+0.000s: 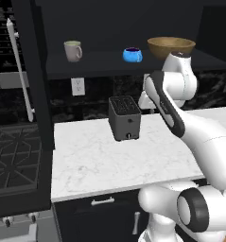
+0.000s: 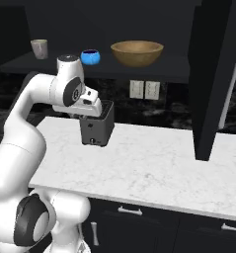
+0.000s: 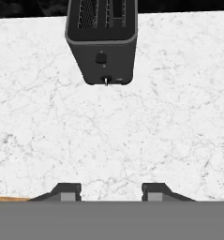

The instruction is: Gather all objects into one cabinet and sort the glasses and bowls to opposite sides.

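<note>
Item, gripper [image 3: 111, 191]: we see its two dark fingertips parted, nothing between them, pointed down at the marble counter [image 3: 132, 140]; we hold no load.

Item, toaster [image 3: 102, 42]: stands on the counter ahead of the hand, no part of the task; we judge it the nearest thing to strike if we lift or swing toward the shelf without first clearing its top.

Item, open cabinet shelf [image 1: 100, 61]: holds three vessels in a row; beige mug [image 1: 73, 50] at one end, small blue vessel [image 1: 132, 55] in the middle, wide wooden bowl [image 1: 171, 47] at the other end, each apart from its neighbour.

Item, cabinet door [image 1: 31, 75]: stands open, edge toward us, long silver handle [image 1: 20, 71] on it; a wide sweep of the elbow could knock it.

Item, risks: the arm's upper joint sits close under the bowl in the left base view; rising carelessly could tip the bowl off the shelf; the blue vessel looks glossy and round, so a shallow pinch may let it slip.
</note>
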Tool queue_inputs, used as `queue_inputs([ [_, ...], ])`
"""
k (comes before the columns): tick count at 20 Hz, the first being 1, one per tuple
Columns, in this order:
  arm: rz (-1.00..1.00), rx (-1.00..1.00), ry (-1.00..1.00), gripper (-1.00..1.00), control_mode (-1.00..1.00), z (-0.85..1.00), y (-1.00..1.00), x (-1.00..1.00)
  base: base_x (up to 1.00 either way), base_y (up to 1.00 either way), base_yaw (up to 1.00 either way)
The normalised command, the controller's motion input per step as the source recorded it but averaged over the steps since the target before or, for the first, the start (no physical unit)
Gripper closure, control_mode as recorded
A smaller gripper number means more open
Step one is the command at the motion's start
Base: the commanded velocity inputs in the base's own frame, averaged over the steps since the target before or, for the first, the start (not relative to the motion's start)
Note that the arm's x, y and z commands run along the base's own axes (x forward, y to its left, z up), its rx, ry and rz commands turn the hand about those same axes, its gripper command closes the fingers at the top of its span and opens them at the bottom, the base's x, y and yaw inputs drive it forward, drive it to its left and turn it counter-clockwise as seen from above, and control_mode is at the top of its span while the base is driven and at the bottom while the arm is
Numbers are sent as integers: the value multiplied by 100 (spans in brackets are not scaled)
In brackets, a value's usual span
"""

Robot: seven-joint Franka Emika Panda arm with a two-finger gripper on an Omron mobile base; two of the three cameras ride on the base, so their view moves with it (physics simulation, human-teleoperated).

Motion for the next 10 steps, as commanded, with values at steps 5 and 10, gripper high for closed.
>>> queue_inputs([
  [5,0,0,0,-100,100,0,0,0,-5,0,0],
  [10,0,0,0,-100,100,0,0,0,-67,12,0],
])
